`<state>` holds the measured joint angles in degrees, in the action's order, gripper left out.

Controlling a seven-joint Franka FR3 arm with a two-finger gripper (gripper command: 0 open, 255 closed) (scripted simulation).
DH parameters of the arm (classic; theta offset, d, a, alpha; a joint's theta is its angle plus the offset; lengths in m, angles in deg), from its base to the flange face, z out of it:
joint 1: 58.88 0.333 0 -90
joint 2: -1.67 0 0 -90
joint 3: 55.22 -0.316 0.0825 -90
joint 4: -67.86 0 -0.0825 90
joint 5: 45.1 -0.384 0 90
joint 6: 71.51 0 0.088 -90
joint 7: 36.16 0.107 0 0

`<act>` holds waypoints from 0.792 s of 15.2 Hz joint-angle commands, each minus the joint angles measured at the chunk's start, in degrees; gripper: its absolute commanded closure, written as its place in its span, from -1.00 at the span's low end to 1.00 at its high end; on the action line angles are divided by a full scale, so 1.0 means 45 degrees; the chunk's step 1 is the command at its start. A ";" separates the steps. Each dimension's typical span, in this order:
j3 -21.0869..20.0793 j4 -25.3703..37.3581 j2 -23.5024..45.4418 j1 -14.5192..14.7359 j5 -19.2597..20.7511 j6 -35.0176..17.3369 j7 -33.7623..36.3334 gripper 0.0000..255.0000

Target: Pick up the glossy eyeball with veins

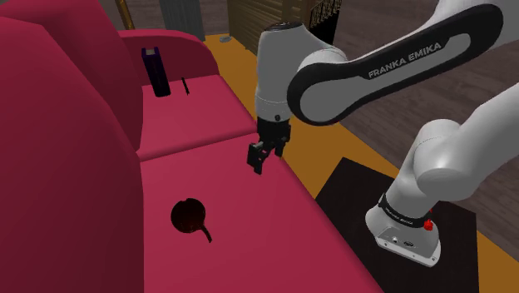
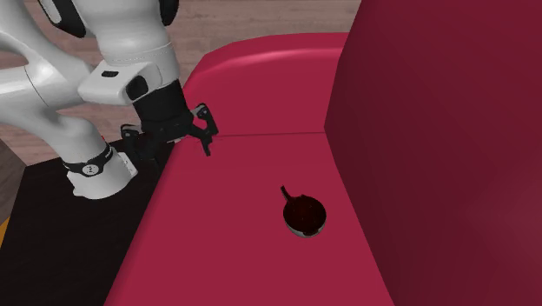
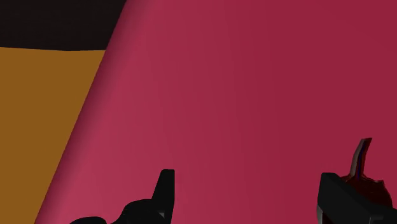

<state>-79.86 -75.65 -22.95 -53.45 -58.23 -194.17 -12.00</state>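
We kept our white arm [image 1: 383, 71] raised from its base [image 1: 405, 233], bent at the elbow and stretched towards the shoulder view's left, the forearm lettered FRANKA EMIKA. At its end the wrist [image 1: 274, 75] turned straight down, so that our black gripper [image 1: 264, 155] pointed downward. In the second exterior view the gripper [image 2: 171, 143] hung below the white wrist housing, a little slanted. In the wrist view our two fingers [image 3: 162, 194] stood well apart, one on either side of the middle, and we clasped nothing between them.
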 commanded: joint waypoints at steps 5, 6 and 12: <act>-0.1726 0.1072 0.2854 -0.0271 0.1022 -0.2101 0.2488 -1.00; -0.1981 0.1317 0.3382 -0.0335 0.1379 -0.2389 0.2988 -1.00; -0.2759 0.3214 0.6859 -0.0150 0.4618 -0.3541 0.6549 -1.00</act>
<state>-92.06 -62.69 5.49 -54.58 -40.09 -209.58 14.60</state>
